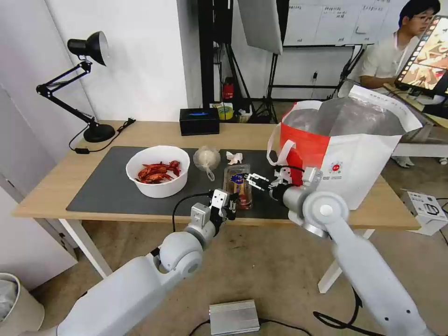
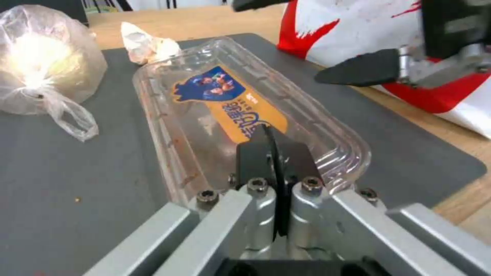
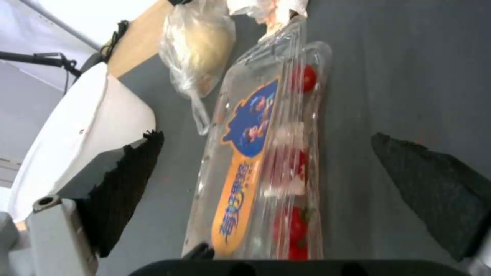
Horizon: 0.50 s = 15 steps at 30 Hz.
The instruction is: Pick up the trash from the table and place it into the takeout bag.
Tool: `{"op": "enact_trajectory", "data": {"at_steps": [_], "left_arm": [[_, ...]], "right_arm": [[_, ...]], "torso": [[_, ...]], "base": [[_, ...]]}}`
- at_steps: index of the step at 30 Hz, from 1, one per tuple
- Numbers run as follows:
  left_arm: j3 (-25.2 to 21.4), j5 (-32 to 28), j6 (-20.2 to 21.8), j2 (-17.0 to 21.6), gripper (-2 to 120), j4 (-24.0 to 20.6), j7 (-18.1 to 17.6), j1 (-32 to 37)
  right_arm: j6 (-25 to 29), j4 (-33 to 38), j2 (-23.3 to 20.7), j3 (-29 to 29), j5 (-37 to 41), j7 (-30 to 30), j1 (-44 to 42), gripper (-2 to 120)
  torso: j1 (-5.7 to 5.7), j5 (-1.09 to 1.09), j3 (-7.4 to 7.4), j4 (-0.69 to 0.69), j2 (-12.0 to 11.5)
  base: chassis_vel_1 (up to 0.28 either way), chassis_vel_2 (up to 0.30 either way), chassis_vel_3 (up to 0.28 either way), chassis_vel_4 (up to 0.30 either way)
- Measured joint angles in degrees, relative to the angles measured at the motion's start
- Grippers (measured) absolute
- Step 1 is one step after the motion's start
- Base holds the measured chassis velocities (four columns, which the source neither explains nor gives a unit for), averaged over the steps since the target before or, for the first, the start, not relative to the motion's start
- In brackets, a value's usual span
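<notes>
The clear hinged tray (image 1: 238,183) with a blue-and-orange label lies on the dark mat (image 1: 107,186), lengthwise toward me. My left gripper (image 1: 232,205) is at its near end, fingers (image 2: 271,153) pressed together on the tray's (image 2: 245,111) near rim. My right gripper (image 1: 252,179) hovers open over the tray (image 3: 256,153); one finger (image 3: 128,180) stands on each side of it. The white bowl (image 1: 158,171) of red shells sits to the left, with the knotted clear bag (image 1: 206,159) and the crumpled tissue (image 1: 234,157) behind the tray. The takeout bag (image 1: 347,144) stands open at the right.
A black tissue box (image 1: 199,121) and a black desk lamp (image 1: 88,84) stand along the table's (image 1: 56,186) back edge. The takeout bag's white handle (image 1: 280,149) hangs close to my right gripper. A metal box (image 1: 233,317) and cables lie on the floor.
</notes>
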Motion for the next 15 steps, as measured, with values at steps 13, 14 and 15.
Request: {"op": "enact_trajectory", "data": {"at_steps": [13, 14, 15], "left_arm": [[0.19, -0.06, -0.09, -1.18, 0, -0.10, -0.11, -0.05], [0.21, -0.11, -0.10, -1.18, 0, -0.21, -0.12, -0.12], [0.21, -0.12, -0.11, -1.19, 0, -0.25, -0.14, -0.16]], "right_arm": [[-2.62, -4.82, 2.18, -1.82, 1.01, 2.08, 3.94, 100], [-2.97, -5.51, 2.49, -2.07, 1.02, 2.11, 4.37, 100], [-3.12, -5.77, 2.64, -2.17, 1.02, 2.15, 4.51, 100]], "torso": [[0.00, 0.01, 0.00, 0.00, 0.00], [0.00, 0.00, 0.00, 0.00, 0.00], [0.00, 0.00, -0.01, 0.00, 0.00]], "base": [[0.000, 0.000, 0.000, 0.000], [0.000, 0.000, 0.000, 0.000], [0.000, 0.000, 0.000, 0.000]]}}
